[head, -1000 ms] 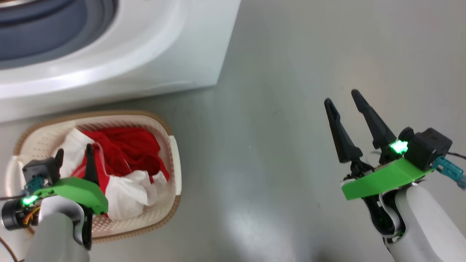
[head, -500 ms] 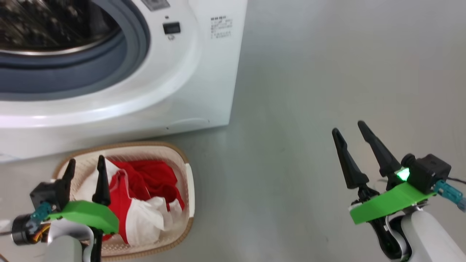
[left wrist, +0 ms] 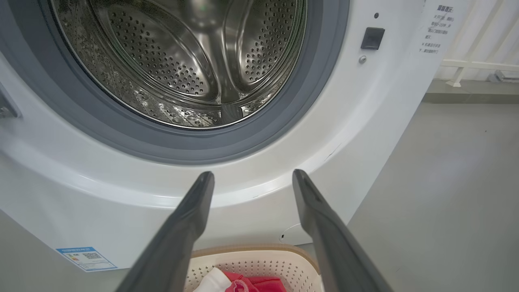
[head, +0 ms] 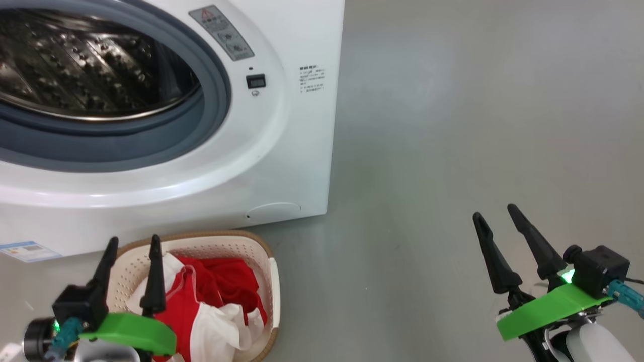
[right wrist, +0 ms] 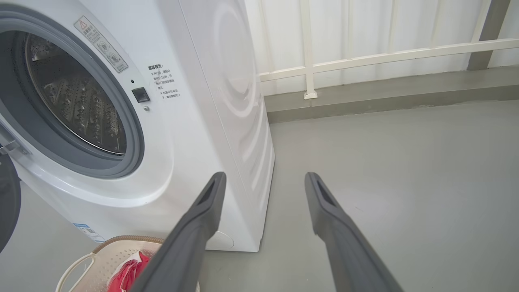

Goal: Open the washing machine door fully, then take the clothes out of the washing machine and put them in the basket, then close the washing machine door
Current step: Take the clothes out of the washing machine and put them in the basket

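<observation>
The washing machine (head: 282,151) fills the upper left, its steel drum (left wrist: 182,61) bare inside the grey ring. Only a black edge of the washing machine door (right wrist: 6,202) shows at the far left of the right wrist view, swung away from the opening. Below the machine stands the cream basket (head: 221,236) with the red and white clothes (head: 221,286) lying in it. My left gripper (head: 134,240) hangs open and empty over the basket's far left rim, fingers towards the machine. My right gripper (head: 494,211) stands open and empty above the floor well to the right.
Grey floor (head: 453,125) stretches to the right of the machine. A white railing and pale wall (right wrist: 365,56) run behind it. A blue label (head: 30,250) sits low on the machine's front.
The head camera has tilted up, bringing the drum into view. My left gripper has moved from over the clothes towards the basket's far left rim. Both grippers stay open.
</observation>
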